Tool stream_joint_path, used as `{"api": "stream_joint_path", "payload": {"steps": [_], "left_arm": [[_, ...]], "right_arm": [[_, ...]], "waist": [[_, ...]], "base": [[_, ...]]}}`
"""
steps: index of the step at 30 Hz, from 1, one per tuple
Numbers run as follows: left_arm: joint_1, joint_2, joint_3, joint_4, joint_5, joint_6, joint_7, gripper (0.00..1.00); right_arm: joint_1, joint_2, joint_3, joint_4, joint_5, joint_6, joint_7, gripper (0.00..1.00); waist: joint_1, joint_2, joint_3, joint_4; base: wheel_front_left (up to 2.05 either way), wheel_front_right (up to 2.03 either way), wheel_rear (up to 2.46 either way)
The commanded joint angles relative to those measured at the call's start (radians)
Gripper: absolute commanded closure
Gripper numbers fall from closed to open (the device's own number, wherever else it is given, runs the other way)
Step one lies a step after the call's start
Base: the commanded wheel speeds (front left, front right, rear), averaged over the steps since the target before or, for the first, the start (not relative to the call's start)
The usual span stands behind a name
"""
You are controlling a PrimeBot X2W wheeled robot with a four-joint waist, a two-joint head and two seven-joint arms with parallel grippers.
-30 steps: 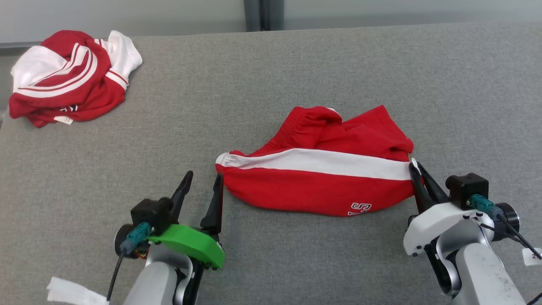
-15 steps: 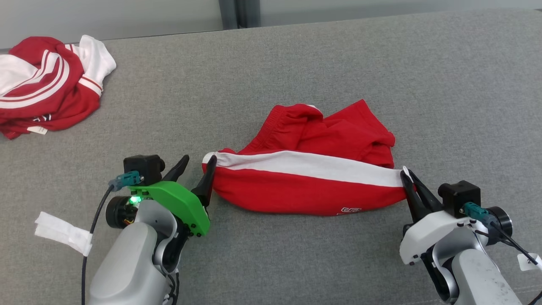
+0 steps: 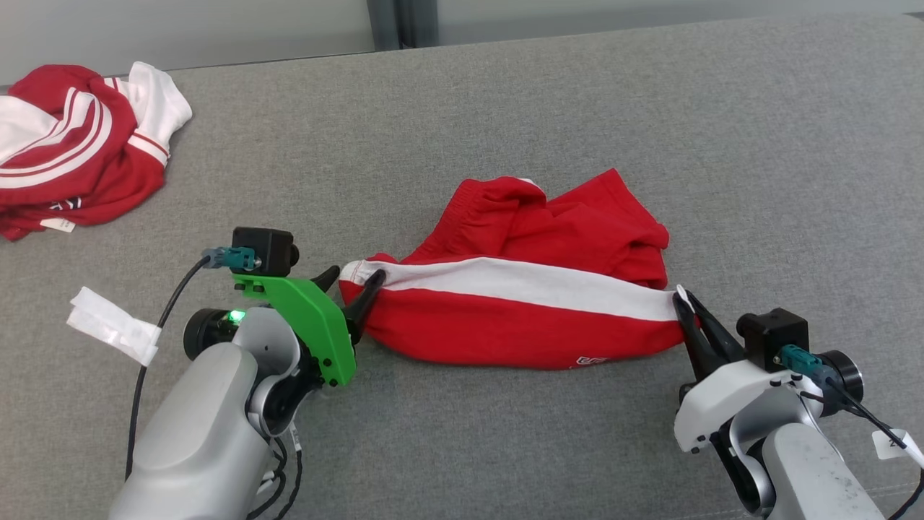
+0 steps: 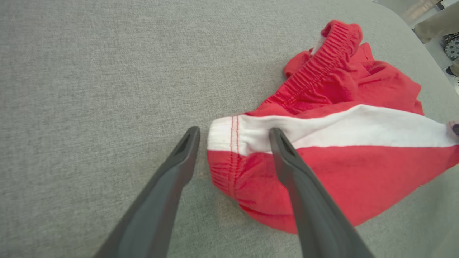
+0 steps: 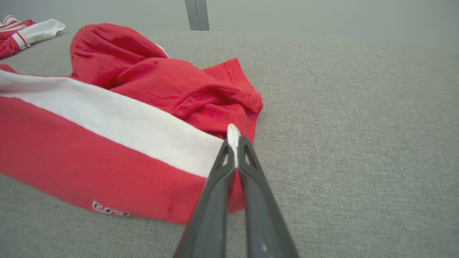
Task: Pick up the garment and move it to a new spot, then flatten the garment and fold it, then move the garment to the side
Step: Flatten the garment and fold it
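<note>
A crumpled red-and-white top (image 3: 72,159) sits far left at the edge of the grey surface (image 3: 462,448). The left gripper (image 3: 354,276), fingers apart, now straddles the left hem of the red garment (image 3: 520,325) lying mid-surface, no longer beside it. The right gripper (image 3: 682,296) stays clamped on its right hem. Open surface lies beyond, rightward.

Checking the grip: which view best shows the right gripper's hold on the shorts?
Right wrist view: right gripper shut on the red shorts' white-striped corner, close up. Head view shows it small; left wrist view, a dark speck at its edge.
</note>
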Motion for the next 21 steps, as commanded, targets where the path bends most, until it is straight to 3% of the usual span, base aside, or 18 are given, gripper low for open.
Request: {"api": "stream_joint_path", "payload": {"steps": [1, 11, 12, 13, 15, 16, 17, 19, 20, 21], "left_arm": [[-0.016, 0.015, -0.008, -0.004, -0.02, -0.003, 0.005, 0.0], [-0.041, 0.031, -0.049, 0.007, -0.069, -0.003, 0.008, 0.02], [-0.044, 0.033, -0.052, 0.007, -0.075, -0.003, 0.009, 0.15], [-0.048, 0.034, -0.057, 0.008, -0.081, -0.003, 0.012, 0.42], [-0.052, 0.038, -0.064, 0.009, -0.087, -0.003, 0.012, 0.64], [-0.054, 0.038, -0.067, 0.009, -0.09, -0.003, 0.011, 0.67], [-0.056, 0.039, -0.068, 0.008, -0.096, -0.003, 0.007, 0.77], [-0.061, 0.043, -0.07, 0.007, -0.106, -0.003, 0.003, 0.88], [-0.061, 0.044, -0.072, 0.007, -0.11, -0.003, 0.0, 1.0], [-0.059, 0.046, -0.076, 0.006, -0.114, -0.003, 0.0, 1.0]], "right_arm": [[-0.011, -0.002, 0.003, 0.004, 0.009, 0.0, -0.006, 1.0], [-0.022, -0.004, 0.013, 0.007, 0.01, 0.0, -0.011, 1.0], [-0.024, -0.004, 0.013, 0.007, 0.01, 0.0, -0.011, 1.0], [-0.025, -0.004, 0.013, 0.007, 0.01, 0.0, -0.011, 1.0], [-0.026, -0.003, 0.013, 0.008, 0.01, 0.0, -0.012, 1.0], [-0.026, -0.003, 0.013, 0.008, 0.011, 0.0, -0.014, 1.0], [-0.027, -0.003, 0.013, 0.01, 0.012, 0.0, -0.014, 1.0], [-0.029, -0.004, 0.012, 0.012, 0.012, 0.0, -0.016, 1.0], [-0.03, -0.005, 0.011, 0.013, 0.013, 0.0, -0.018, 1.0], [-0.031, -0.004, 0.011, 0.014, 0.013, 0.0, -0.018, 1.0]], "waist": [[0.0, 0.0, 0.0, -0.001], [0.0, 0.0, 0.012, -0.009], [0.0, 0.0, 0.014, -0.01], [0.0, 0.0, 0.015, -0.01], [0.0, 0.0, 0.018, -0.009], [0.0, 0.0, 0.019, -0.009], [0.0, 0.0, 0.02, -0.009], [0.0, 0.0, 0.021, -0.008], [0.0, 0.0, 0.021, -0.006], [0.0, 0.0, 0.021, -0.005]], "base": [[0.0, 0.0, 0.0], [0.0, 0.0, 0.0], [0.0, 0.0, 0.0], [0.0, 0.0, 0.0], [0.0, 0.0, 0.0], [0.0, 0.0, 0.0], [0.0, 0.0, 0.0], [0.0, 0.0, 0.0], [0.0, 0.0, 0.0], [0.0, 0.0, 0.0]]}}
